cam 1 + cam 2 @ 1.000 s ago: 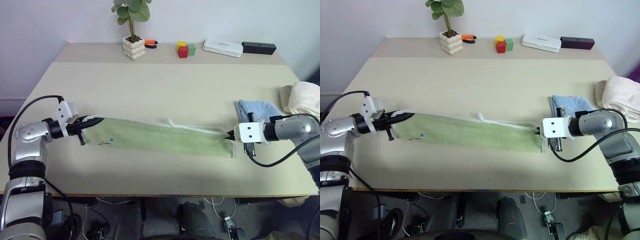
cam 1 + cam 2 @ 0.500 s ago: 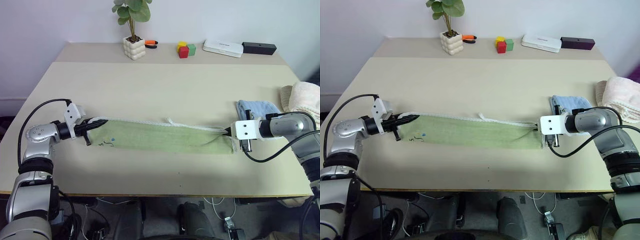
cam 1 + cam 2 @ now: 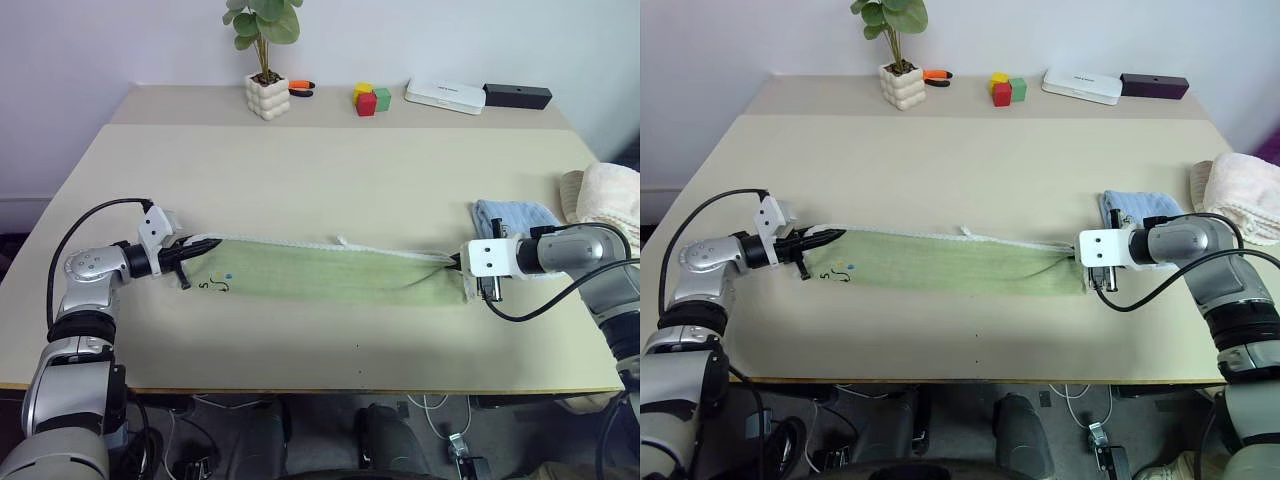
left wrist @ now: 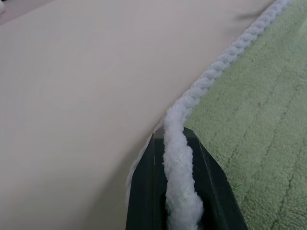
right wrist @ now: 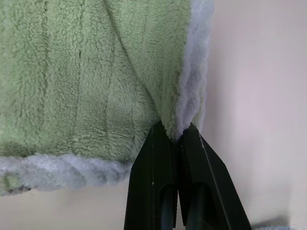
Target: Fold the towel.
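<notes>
Silver-grey robot arms with white wrist blocks and black fingers

Both arms are built of rounded, metallic grey segments with darker joint rings. Each wrist carries a white, boxy block with small dark screw holes, and a black cable loops from it back along the forearm. The left gripper and the right gripper end in slim, tapering black fingers; seen from the wrist cameras these are smooth, wedge-shaped, matte plastic, narrowing to their tips.

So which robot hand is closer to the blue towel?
The right. The right gripper pinches the green towel right beside the blue towel; the left gripper pinches the green towel's far end, across the table.
</notes>
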Robot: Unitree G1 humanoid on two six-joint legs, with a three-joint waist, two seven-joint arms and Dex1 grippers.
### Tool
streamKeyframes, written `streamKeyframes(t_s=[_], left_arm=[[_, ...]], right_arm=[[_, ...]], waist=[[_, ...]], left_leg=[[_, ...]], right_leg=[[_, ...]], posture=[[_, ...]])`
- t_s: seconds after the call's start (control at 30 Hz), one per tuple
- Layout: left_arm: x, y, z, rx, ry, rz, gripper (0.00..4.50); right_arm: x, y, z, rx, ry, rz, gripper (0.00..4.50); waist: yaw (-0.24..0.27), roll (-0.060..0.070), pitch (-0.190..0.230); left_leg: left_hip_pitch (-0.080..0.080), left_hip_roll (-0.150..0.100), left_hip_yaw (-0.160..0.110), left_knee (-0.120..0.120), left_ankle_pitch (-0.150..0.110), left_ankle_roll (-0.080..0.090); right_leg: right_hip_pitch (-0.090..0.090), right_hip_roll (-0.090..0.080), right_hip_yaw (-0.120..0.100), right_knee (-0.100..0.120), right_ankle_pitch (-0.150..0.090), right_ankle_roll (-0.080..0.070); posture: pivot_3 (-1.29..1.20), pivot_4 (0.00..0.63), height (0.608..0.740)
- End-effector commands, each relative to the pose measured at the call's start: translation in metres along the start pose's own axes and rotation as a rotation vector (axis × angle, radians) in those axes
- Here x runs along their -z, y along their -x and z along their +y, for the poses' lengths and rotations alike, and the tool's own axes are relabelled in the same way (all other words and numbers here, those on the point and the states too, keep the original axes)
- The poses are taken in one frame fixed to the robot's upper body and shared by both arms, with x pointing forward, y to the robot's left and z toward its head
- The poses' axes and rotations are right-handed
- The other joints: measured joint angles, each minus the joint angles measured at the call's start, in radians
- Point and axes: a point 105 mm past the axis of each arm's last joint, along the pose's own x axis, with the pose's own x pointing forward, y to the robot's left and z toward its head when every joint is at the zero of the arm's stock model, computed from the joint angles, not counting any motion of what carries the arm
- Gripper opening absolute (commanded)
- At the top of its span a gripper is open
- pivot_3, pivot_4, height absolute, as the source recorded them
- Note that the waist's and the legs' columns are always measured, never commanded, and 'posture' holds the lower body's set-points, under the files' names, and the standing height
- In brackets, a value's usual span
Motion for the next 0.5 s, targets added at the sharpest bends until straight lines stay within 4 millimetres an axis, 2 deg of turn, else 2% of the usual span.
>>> streamKeyframes(t_s=[0.03, 0.07, 0.1, 0.17, 0.2, 0.33, 0.4, 0.5], left_arm=[[-0.003, 0.003, 0.005, -0.024, -0.011, -0.003, 0.04], [-0.002, 0.003, 0.006, -0.022, 0.031, -0.010, 0.04], [-0.003, 0.003, 0.010, -0.044, 0.062, -0.016, 0.28], [-0.003, 0.002, 0.011, -0.048, 0.088, -0.023, 0.87], [-0.003, 0.002, 0.013, -0.063, 0.070, -0.018, 1.38], [-0.001, 0.004, 0.012, -0.064, 0.069, -0.008, 3.30], [0.000, 0.008, 0.014, -0.078, 0.054, 0.001, 4.43], [-0.002, 0.015, 0.017, -0.087, 0.080, -0.010, 4.47]], right_arm=[[-0.003, 0.007, -0.014, 0.051, -0.027, -0.017, 0.00], [-0.004, 0.007, -0.014, 0.047, -0.045, -0.025, 0.00], [-0.004, 0.006, -0.014, 0.039, -0.081, -0.034, 0.00], [-0.005, 0.005, -0.011, 0.011, -0.121, -0.044, 0.60], [-0.005, 0.004, -0.011, 0.013, -0.131, -0.041, 0.93], [-0.003, 0.005, -0.014, 0.029, -0.110, -0.021, 2.80], [-0.002, 0.006, -0.021, 0.070, -0.137, -0.021, 3.80], [0.000, 0.009, -0.031, 0.121, -0.181, -0.023, 3.81]], waist=[[-0.001, 0.000, 0.000], [0.000, 0.000, 0.000], [0.000, 0.000, 0.000], [0.001, 0.000, 0.000], [0.001, 0.000, 0.000], [0.000, 0.000, 0.000], [0.000, 0.000, 0.000], [-0.001, 0.000, 0.000]], left_leg=[[0.000, 0.000, 0.000, 0.000, 0.000, 0.000], [0.000, 0.000, 0.000, 0.000, 0.000, 0.000], [0.000, 0.000, 0.000, 0.000, 0.000, 0.000], [0.000, 0.000, 0.000, 0.000, 0.000, 0.000], [0.000, 0.000, 0.000, 0.000, 0.000, 0.000], [0.000, 0.000, 0.000, 0.000, 0.000, 0.000], [0.000, 0.000, 0.000, 0.000, 0.000, 0.000], [0.000, 0.000, 0.000, 0.000, 0.000, 0.000]], right_leg=[[0.000, 0.000, 0.000, 0.000, 0.000, 0.000], [0.000, 0.000, 0.000, 0.000, 0.000, 0.000], [0.000, 0.000, 0.000, 0.000, 0.000, 0.000], [0.000, 0.000, 0.000, 0.000, 0.000, 0.000], [0.000, 0.000, 0.000, 0.000, 0.000, 0.000], [0.000, 0.000, 0.000, 0.000, 0.000, 0.000], [0.000, 0.000, 0.000, 0.000, 0.000, 0.000], [0.000, 0.000, 0.000, 0.000, 0.000, 0.000]], posture=[[0.00, 0.150, 0.740], [0.00, 0.150, 0.740], [0.00, 0.150, 0.740], [0.00, 0.150, 0.740], [0.00, 0.150, 0.740], [0.00, 0.150, 0.740], [0.00, 0.150, 0.740], [0.00, 0.150, 0.740]])
